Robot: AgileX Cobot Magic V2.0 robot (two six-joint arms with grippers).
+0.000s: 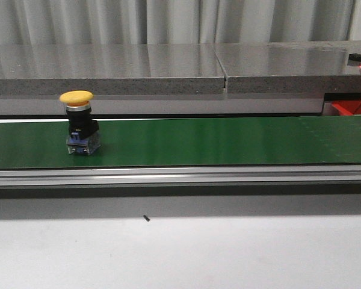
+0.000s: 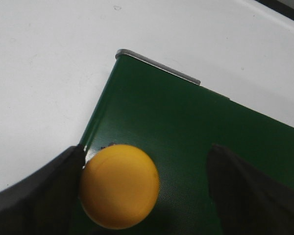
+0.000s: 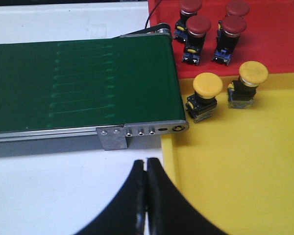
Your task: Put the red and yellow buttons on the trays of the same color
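Note:
A yellow button (image 1: 79,122) with a black body stands upright on the green belt (image 1: 216,141) near its left end. From above, its yellow cap (image 2: 119,186) lies between the fingers of my left gripper (image 2: 147,152), which is open; the cap is close against one finger (image 2: 44,196) and well apart from the other. My right gripper (image 3: 146,164) is shut on nothing, over the white table beside the yellow tray (image 3: 245,186). Two yellow buttons (image 3: 206,95) stand on that tray. Several red buttons (image 3: 197,32) stand on the red tray (image 3: 279,34).
The belt's metal end corner (image 2: 157,66) lies just past the left gripper, with white table around it. The belt's other end (image 3: 152,129) meets both trays. A grey stone ledge (image 1: 168,69) runs behind the belt. A red tray corner (image 1: 352,108) shows far right.

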